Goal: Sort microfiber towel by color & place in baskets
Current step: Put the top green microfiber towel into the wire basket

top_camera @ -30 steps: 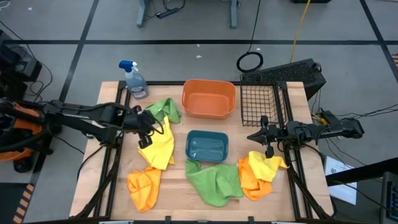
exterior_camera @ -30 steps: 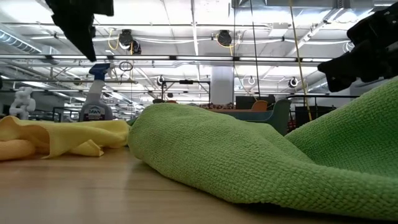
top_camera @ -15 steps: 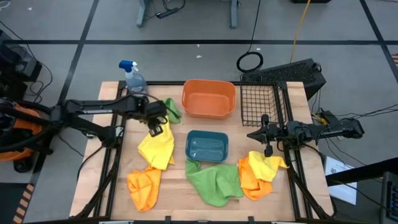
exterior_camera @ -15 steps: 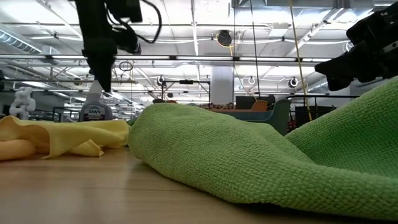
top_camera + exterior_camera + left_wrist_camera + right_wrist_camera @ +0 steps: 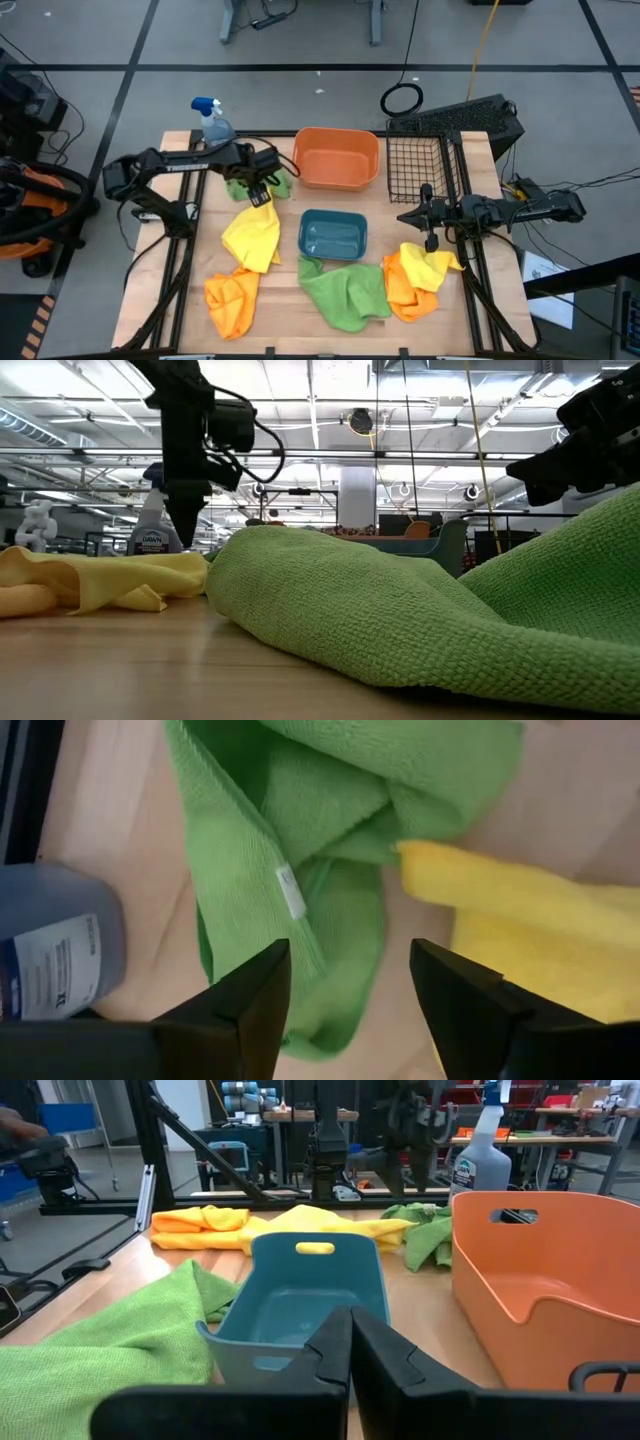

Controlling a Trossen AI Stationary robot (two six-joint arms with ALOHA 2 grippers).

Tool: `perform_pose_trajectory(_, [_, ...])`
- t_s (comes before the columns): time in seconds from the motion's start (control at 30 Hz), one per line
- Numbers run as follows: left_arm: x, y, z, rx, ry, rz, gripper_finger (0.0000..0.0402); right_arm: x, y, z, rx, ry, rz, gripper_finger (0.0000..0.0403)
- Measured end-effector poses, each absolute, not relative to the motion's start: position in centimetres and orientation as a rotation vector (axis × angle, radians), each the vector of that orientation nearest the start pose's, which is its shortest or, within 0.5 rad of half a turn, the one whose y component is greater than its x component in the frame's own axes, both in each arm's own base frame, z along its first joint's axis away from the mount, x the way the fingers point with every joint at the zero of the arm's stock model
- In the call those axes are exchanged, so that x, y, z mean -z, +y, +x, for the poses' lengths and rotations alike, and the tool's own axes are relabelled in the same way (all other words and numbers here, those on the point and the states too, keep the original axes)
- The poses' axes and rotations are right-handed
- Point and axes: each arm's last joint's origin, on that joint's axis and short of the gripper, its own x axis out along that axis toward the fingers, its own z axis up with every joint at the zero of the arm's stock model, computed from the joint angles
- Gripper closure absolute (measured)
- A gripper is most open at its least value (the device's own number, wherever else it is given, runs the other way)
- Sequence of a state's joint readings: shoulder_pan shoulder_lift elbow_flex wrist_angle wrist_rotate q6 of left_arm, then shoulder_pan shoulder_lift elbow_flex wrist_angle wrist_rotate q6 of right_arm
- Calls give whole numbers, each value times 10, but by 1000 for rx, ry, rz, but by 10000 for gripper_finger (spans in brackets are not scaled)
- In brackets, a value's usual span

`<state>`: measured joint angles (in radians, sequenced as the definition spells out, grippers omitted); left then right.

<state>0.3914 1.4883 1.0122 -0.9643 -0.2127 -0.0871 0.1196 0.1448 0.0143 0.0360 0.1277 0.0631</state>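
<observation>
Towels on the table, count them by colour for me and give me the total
Green towels: 2, one under the left gripper, one at the front edge.
Yellow towels: 2, one left of the teal tray, one lying on an orange one.
Orange towels: 2, front left and front right.
Total: 6 towels.

Below the dark left gripper lies a bright green cloth with a small white tag, beside a yellow cloth. The tub is orange, the tray teal, the wire basket black. The table is pale wood.
</observation>
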Motion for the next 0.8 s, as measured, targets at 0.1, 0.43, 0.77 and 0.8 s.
perform_pose_trajectory(0.1, [-205, 109, 237, -559, 1451, -199, 180, -159, 9, 106, 10, 107, 50, 403])
perform_pose_trajectory(0.43, [-178, 127, 242, -561, 1515, -194, 179, -154, 9, 109, 14, 166, 41, 403])
perform_pose_trajectory(0.77, [-148, 130, 229, -589, 1501, -213, 179, -153, 9, 109, 18, 172, 38, 403])
perform_pose_trajectory(0.8, [-145, 130, 227, -589, 1500, -214, 179, -153, 9, 109, 18, 172, 38, 403])
